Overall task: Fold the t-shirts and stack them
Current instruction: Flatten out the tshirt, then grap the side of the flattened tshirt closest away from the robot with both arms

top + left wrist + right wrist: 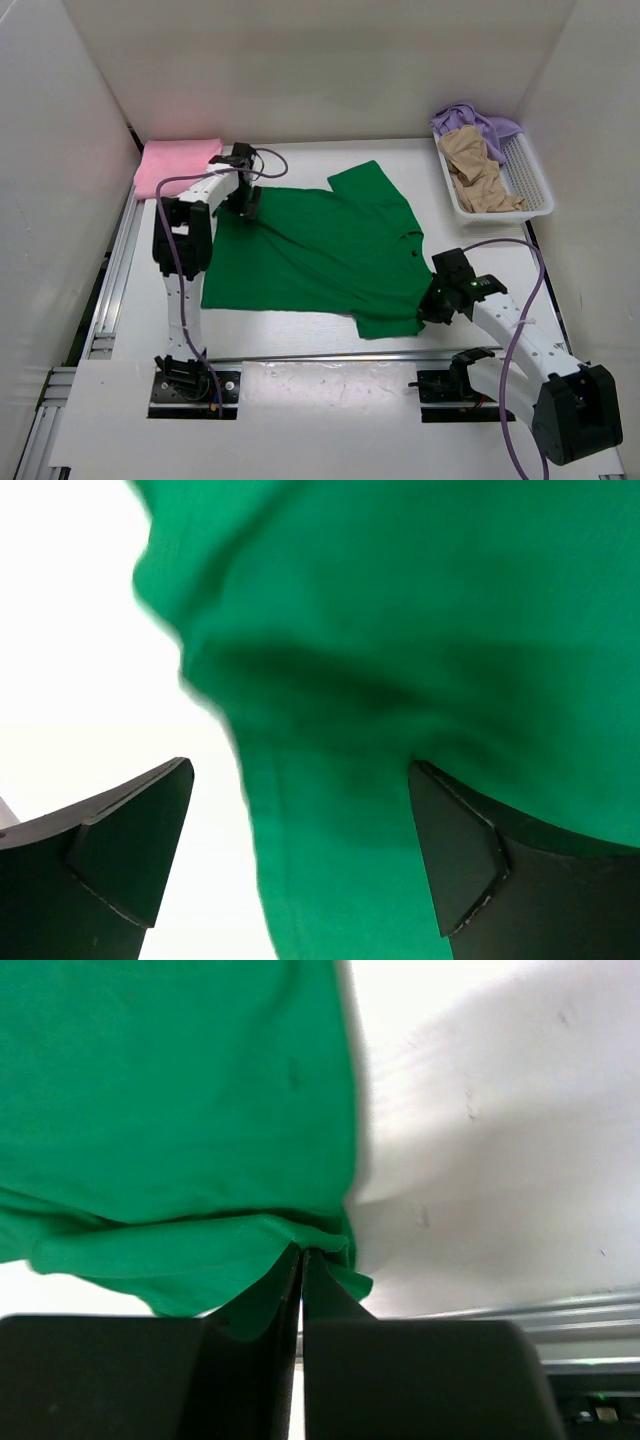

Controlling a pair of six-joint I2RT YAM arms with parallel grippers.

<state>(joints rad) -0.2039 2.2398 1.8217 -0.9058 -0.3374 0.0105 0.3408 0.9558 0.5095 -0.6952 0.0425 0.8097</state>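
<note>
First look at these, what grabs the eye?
The green shirt is spread across the middle of the table, with the right pincer shut on its near right edge and the left pincer open over its far left edge. After that comes the pink shirt folded in the far left corner. A white basket at the far right holds a tan shirt and a purple shirt.

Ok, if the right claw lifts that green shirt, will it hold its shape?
Probably not: the green shirt lies wrinkled and bunches where the right claw pinches it, so it should droop. It looks thin, likely light.
</note>
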